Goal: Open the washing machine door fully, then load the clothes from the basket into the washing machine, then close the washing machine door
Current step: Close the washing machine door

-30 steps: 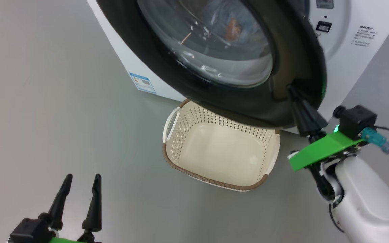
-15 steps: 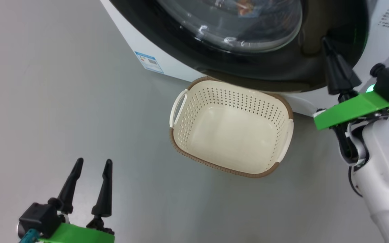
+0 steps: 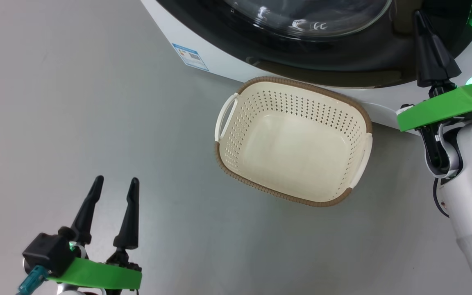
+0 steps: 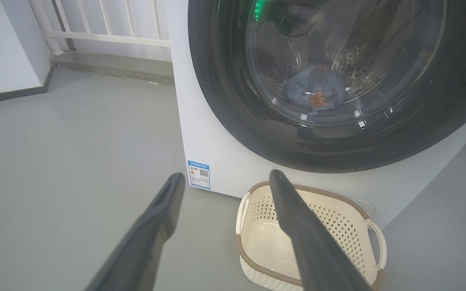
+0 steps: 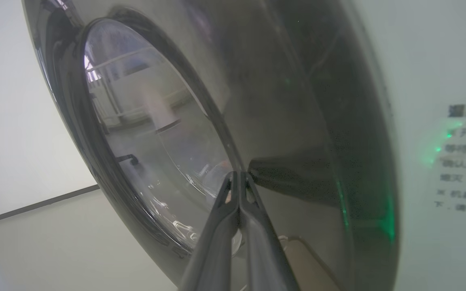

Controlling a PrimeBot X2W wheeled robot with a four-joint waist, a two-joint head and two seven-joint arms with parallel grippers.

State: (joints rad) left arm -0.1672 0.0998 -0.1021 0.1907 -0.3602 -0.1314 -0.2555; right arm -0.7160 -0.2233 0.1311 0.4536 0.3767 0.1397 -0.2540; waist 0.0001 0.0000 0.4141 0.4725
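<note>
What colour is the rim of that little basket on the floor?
Brown with a woven look, atop the cream basket; the head view shows it best.

Glossy black round door (image 4: 225,121) seals the white washing machine (image 4: 212,149); cream perforated plastic basket (image 3: 240,135) below stands open-topped beside bare grey floor (image 3: 76,102).

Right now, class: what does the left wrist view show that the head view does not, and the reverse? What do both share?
Left wrist view adds: the clothes seen through the washing machine door, and a white railing. Head view adds: the right gripper, shut, tips at that door's black rim. Both share: the empty basket, the blue label, the open left gripper.
</note>
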